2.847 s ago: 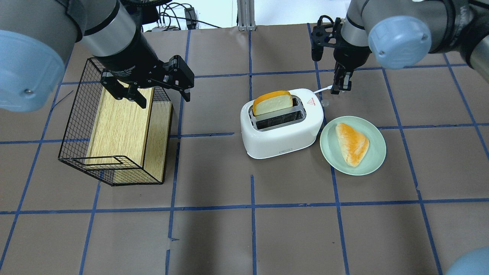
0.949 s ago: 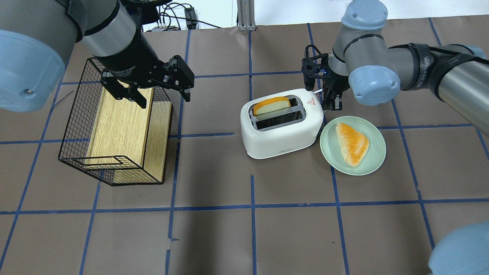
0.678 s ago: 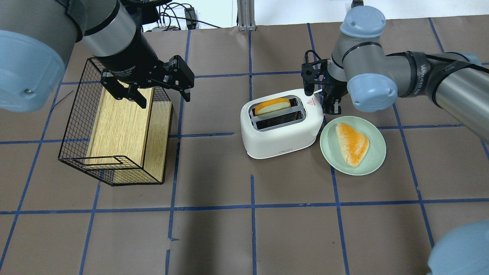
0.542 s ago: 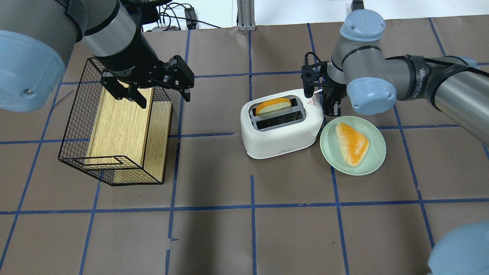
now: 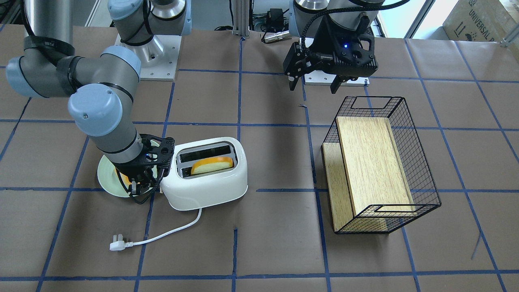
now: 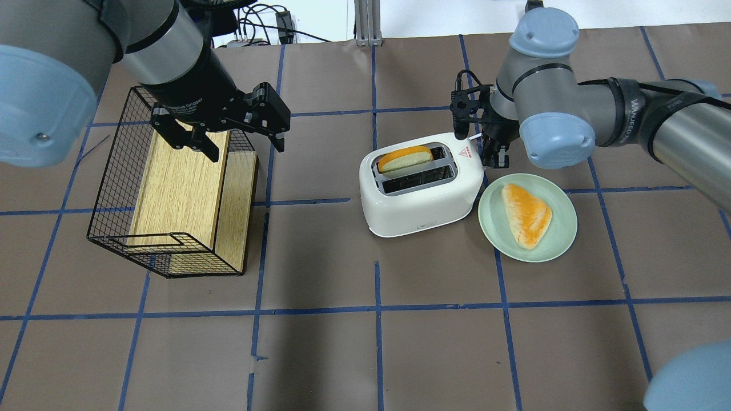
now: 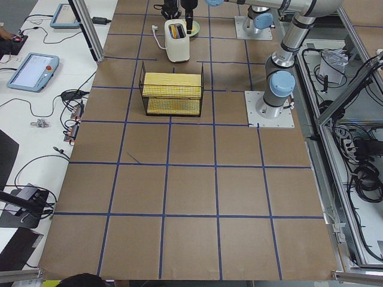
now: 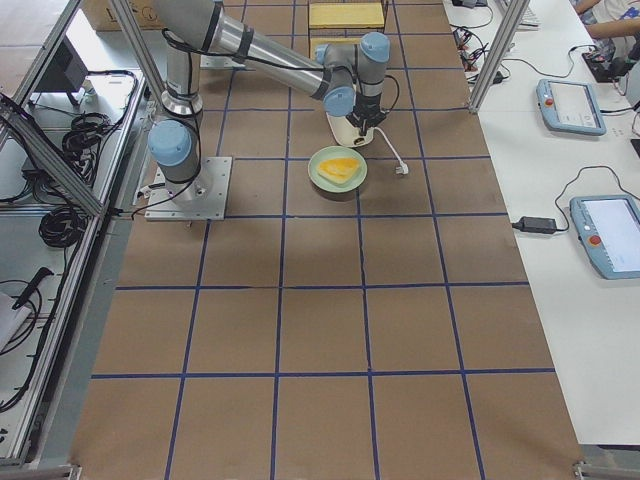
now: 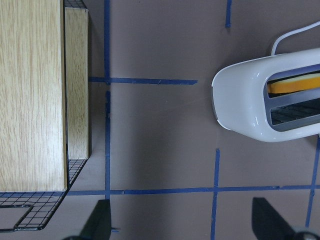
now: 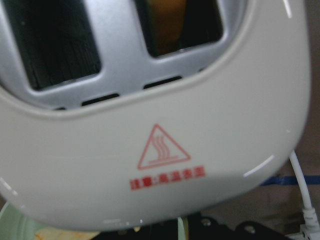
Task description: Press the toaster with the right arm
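Note:
The white toaster [image 6: 420, 197] stands mid-table, also in the front view [image 5: 211, 184] and the left wrist view [image 9: 245, 105]. A slice of bread [image 6: 405, 158] sits low in its far slot. My right gripper [image 6: 495, 161] is shut and empty. It points down against the toaster's right end, next to the red triangle label [image 6: 466, 150], and is low beside the toaster in the front view [image 5: 140, 188]. The lever is hidden behind it. The right wrist view is filled by the toaster's top end [image 10: 150, 160]. My left gripper [image 6: 245, 147] is open above the wire basket's far end.
A pale-green plate [image 6: 492, 225] with a bread piece [image 6: 526, 214] lies right of the toaster, just under my right wrist. The black wire basket [image 6: 108, 188] with a wooden board stands at the left. The toaster's cord and plug [image 5: 119, 245] trail on the far side.
My right gripper came down from behind the toaster to its right end, and the bread slice sank into the slot. In the last half second it rose very slightly. The left arm stayed still.

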Action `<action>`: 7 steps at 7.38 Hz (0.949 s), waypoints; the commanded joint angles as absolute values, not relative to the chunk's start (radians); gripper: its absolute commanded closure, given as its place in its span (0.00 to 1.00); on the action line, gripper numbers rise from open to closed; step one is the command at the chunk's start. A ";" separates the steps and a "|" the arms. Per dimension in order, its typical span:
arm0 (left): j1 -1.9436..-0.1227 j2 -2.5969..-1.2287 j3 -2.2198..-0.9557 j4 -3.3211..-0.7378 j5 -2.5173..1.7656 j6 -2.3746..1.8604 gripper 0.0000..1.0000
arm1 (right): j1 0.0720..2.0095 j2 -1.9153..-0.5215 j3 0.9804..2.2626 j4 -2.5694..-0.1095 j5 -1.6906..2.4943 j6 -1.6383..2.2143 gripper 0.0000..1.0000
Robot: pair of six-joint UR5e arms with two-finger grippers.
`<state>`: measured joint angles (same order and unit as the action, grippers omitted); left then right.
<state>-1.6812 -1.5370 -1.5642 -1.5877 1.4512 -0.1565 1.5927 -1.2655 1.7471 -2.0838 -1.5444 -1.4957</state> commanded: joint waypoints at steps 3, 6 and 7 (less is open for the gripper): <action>-1.681 -1.537 -1.565 -1.588 1.451 -0.156 0.00 | 1.606 -1.389 1.531 -1.676 -1.546 -1.175 0.80; -1.681 -1.537 -1.565 -1.588 1.451 -0.156 0.00 | 1.609 -1.472 1.526 -1.617 -1.546 -0.706 0.80; -1.681 -1.537 -1.565 -1.588 1.451 -0.156 0.00 | 1.609 -1.509 1.538 -1.608 -1.555 -0.520 0.80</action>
<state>-1.6812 -1.5370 -1.5644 -1.5876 1.4511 -0.1565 1.6086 -1.4650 1.5264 -1.6231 -1.5483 -0.7545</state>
